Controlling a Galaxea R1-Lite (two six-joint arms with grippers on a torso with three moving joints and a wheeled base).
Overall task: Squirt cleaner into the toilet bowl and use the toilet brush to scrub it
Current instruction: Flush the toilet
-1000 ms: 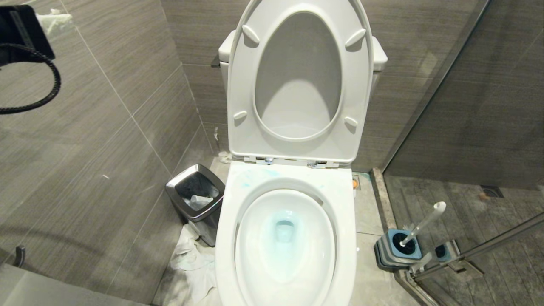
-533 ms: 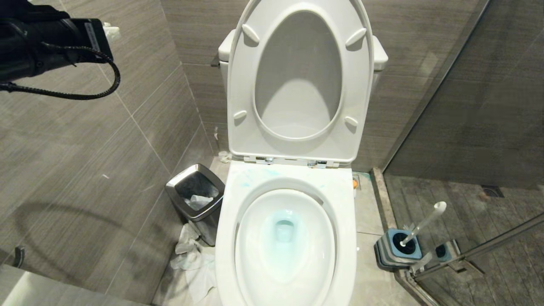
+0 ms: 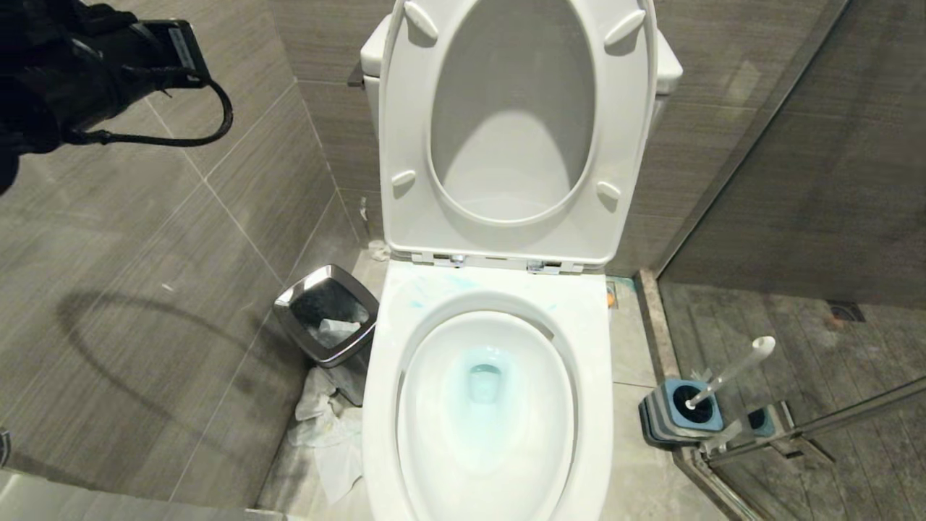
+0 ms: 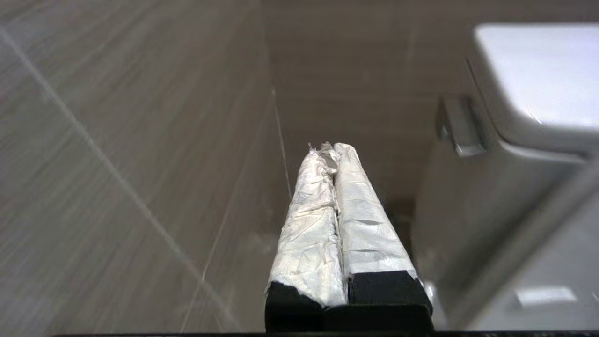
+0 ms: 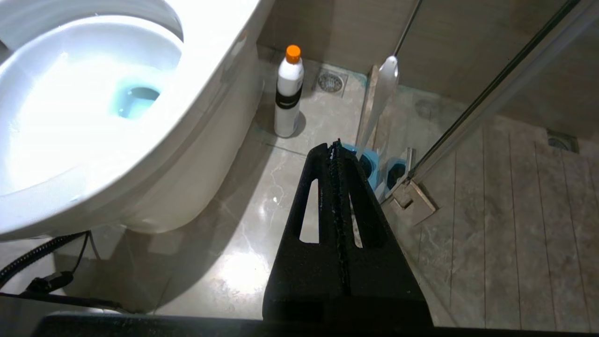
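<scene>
The white toilet bowl (image 3: 595, 376) stands open, with seat and lid raised. Turquoise cleaner tints the water (image 3: 483, 380) and smears the back rim (image 3: 434, 284). The toilet brush (image 3: 732, 370) leans in its blue-and-grey holder (image 3: 660, 420) on the floor to the right. My left arm (image 3: 87, 72) reaches in high at the upper left. Its tape-wrapped left gripper (image 4: 333, 150) is shut and empty, near the tank (image 4: 529, 79) and flush lever (image 4: 456, 128). My right gripper (image 5: 334, 145) hangs low, shut and empty, pointing at the brush handle (image 5: 381, 98).
A steel-rimmed bin (image 3: 289, 318) stands left of the toilet, with crumpled paper (image 3: 325, 434) on the floor by it. A white bottle with an orange cap (image 5: 288, 93) stands beside the bowl. A glass door rail (image 3: 817, 427) runs past the brush holder. Tiled walls close in on the left.
My left arm has swung rightward, further into the head view at the upper left. The whole head view has shifted, and the toilet now sits higher and slightly larger. The right arm has not moved.
</scene>
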